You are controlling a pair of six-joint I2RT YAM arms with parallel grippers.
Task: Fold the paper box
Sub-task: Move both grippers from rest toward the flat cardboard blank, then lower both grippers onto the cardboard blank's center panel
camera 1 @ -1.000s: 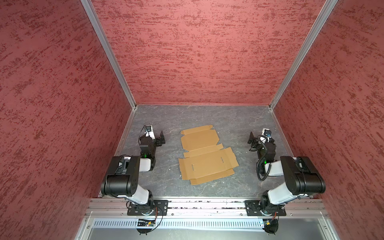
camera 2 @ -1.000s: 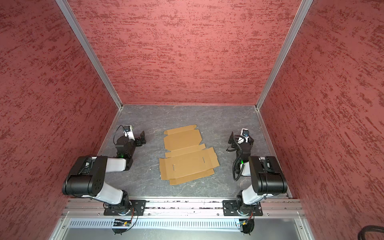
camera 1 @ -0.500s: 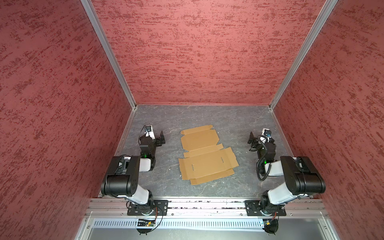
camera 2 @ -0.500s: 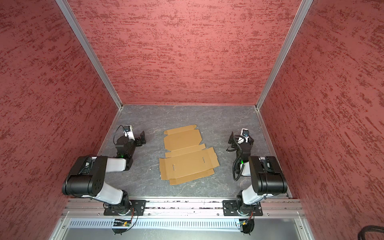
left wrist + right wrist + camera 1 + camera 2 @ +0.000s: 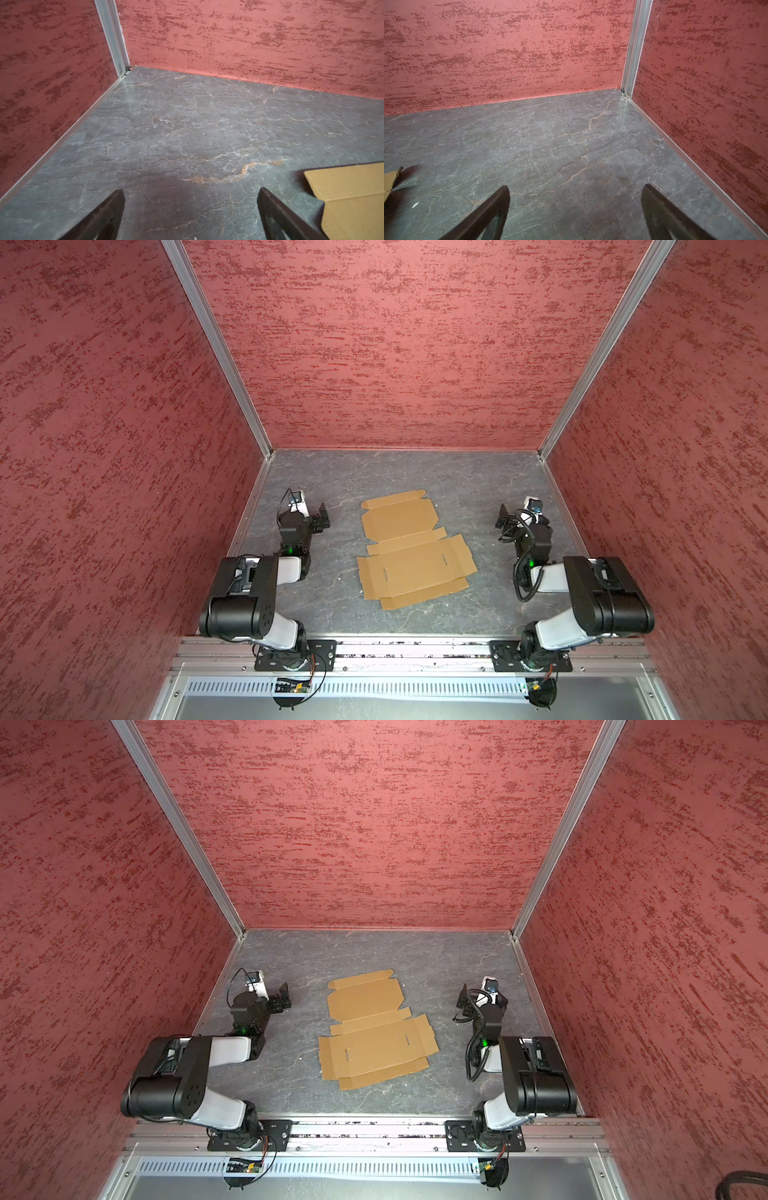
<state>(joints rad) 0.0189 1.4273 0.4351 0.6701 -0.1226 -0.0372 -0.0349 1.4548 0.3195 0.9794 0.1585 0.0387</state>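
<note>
Three mottled red walls (image 5: 395, 344) enclose a grey, marble-veined worktop (image 5: 415, 472), meeting at the far corners behind aluminium posts (image 5: 217, 348). A metal rail (image 5: 415, 649) runs along the near edge, with a slotted white strip (image 5: 415, 686) just nearer. Soft, even light falls throughout.

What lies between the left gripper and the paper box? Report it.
Only bare grey tabletop lies between the open left gripper and the flat paper box. Both top views show it, and the left wrist view too.
</note>
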